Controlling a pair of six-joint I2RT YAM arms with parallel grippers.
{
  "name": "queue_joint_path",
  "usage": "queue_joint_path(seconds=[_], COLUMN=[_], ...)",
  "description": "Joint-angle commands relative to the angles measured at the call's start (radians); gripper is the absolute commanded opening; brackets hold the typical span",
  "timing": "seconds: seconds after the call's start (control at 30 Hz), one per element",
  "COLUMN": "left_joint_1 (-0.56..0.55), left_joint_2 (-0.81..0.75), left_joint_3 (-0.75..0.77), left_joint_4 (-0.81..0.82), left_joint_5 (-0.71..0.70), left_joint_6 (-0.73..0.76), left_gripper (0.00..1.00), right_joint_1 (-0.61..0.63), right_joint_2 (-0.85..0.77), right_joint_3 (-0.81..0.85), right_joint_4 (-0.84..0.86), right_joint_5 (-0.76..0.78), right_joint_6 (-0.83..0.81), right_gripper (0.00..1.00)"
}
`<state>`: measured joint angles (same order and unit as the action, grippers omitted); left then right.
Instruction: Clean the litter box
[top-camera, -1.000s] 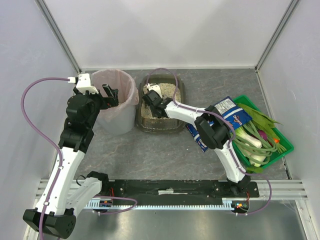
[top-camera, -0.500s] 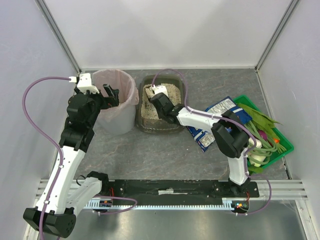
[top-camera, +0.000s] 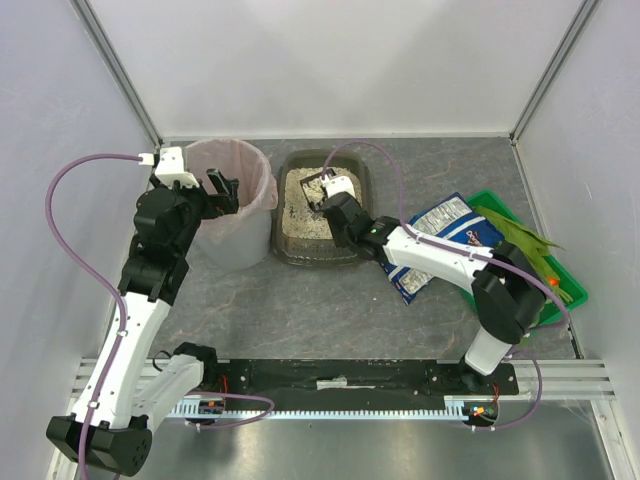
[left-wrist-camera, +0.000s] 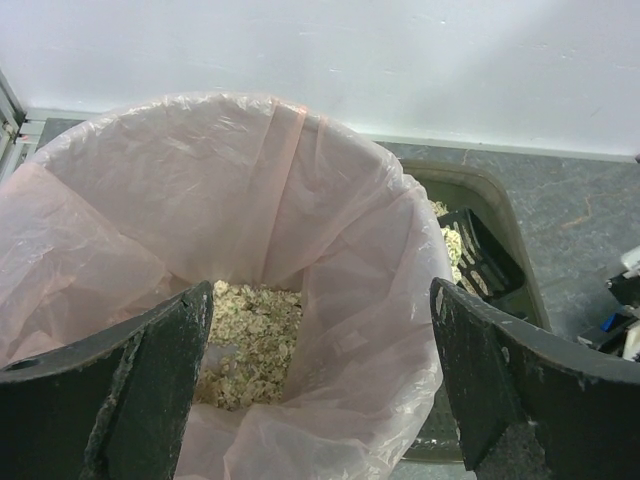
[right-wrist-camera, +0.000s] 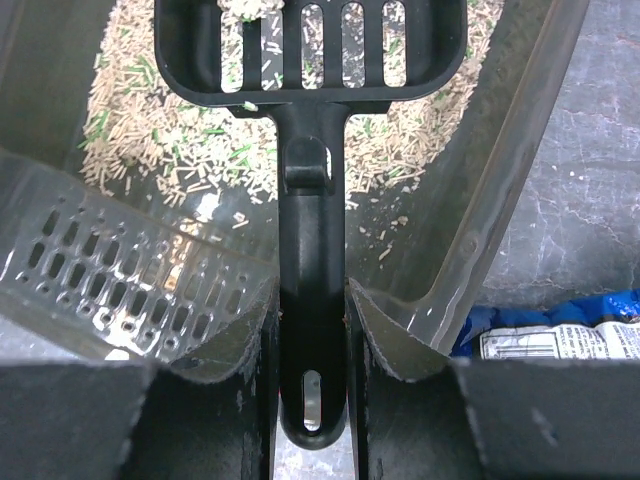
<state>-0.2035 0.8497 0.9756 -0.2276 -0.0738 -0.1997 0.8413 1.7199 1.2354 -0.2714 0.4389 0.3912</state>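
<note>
The litter box (top-camera: 288, 255) is a dark grey-brown tray with pale granules, at the back middle of the table. It also shows in the right wrist view (right-wrist-camera: 505, 180) and the left wrist view (left-wrist-camera: 497, 205). My right gripper (top-camera: 327, 190) is over the box and shut on the handle of a black slotted scoop (right-wrist-camera: 310, 60). The scoop head is held above the granules with a few bits in it. In the right wrist view the right gripper (right-wrist-camera: 311, 300) clamps the handle from both sides. My left gripper (top-camera: 222, 190) is open and empty above the pink-lined bin (top-camera: 243, 160).
The bin (left-wrist-camera: 200, 180) holds a heap of granules at its bottom. A blue snack bag (top-camera: 440, 230) lies right of the litter box. A green crate of vegetables (top-camera: 562, 295) stands at the far right. White walls close the back and sides.
My right gripper has moved right and up over the litter box with the scoop. Its elbow has swung out to the right, uncovering the blue bag. The left arm has not moved.
</note>
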Motion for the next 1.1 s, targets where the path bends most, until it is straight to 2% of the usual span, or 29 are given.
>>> queue_joint_path(seconds=[0.0, 0.07, 0.2, 0.37, 0.47, 0.57, 0.67, 0.73, 0.83, 0.93, 1.0, 1.07], left_joint_1=[-0.004, -0.004, -0.004, -0.004, -0.002, -0.002, -0.002, -0.001, -0.002, -0.002, -0.001, -0.002], left_joint_2=[-0.015, -0.009, 0.046, 0.110, 0.104, 0.068, 0.046, 0.045, 0.048, 0.049, 0.049, 0.049], left_joint_3=[0.003, 0.017, 0.118, 0.238, 0.216, 0.141, 0.094, 0.091, 0.081, 0.080, 0.080, 0.078], left_joint_4=[0.066, 0.070, 0.031, 0.000, 0.030, 0.057, 0.066, 0.073, 0.079, 0.079, 0.079, 0.079], left_joint_5=[0.026, 0.028, 0.049, 0.106, 0.094, 0.043, 0.009, 0.008, 0.002, 0.000, 0.002, 0.002], left_joint_6=[0.016, 0.019, 0.008, -0.012, 0.017, 0.045, 0.055, 0.059, 0.060, 0.060, 0.059, 0.057], left_gripper=[0.94, 0.92, 0.92, 0.92, 0.93, 0.94, 0.96, 0.96, 0.96, 0.97, 0.97, 0.97], right_joint_1=[0.002, 0.010, 0.007, 0.019, 0.033, 0.004, 0.002, 0.039, 0.042, -0.014, 0.019, 0.073], right_joint_2=[-0.086, -0.080, -0.115, -0.111, -0.089, -0.137, -0.142, -0.086, -0.043, -0.086, -0.079, -0.016], right_joint_3=[-0.017, 0.012, 0.024, 0.030, 0.036, 0.003, -0.001, 0.044, 0.079, 0.029, 0.029, 0.116], right_joint_4=[0.006, -0.052, -0.112, -0.149, -0.201, -0.189, -0.154, -0.158, -0.222, -0.133, -0.112, -0.227], right_joint_5=[-0.066, -0.075, 0.024, -0.041, 0.010, 0.041, -0.023, -0.054, 0.004, -0.060, -0.094, 0.007], right_joint_6=[0.026, 0.003, 0.003, -0.011, -0.002, 0.024, 0.037, 0.011, 0.026, 0.092, 0.080, 0.029], right_gripper=[0.00, 0.00, 0.00, 0.00, 0.00, 0.00, 0.00, 0.00, 0.00, 0.00, 0.00, 0.00])
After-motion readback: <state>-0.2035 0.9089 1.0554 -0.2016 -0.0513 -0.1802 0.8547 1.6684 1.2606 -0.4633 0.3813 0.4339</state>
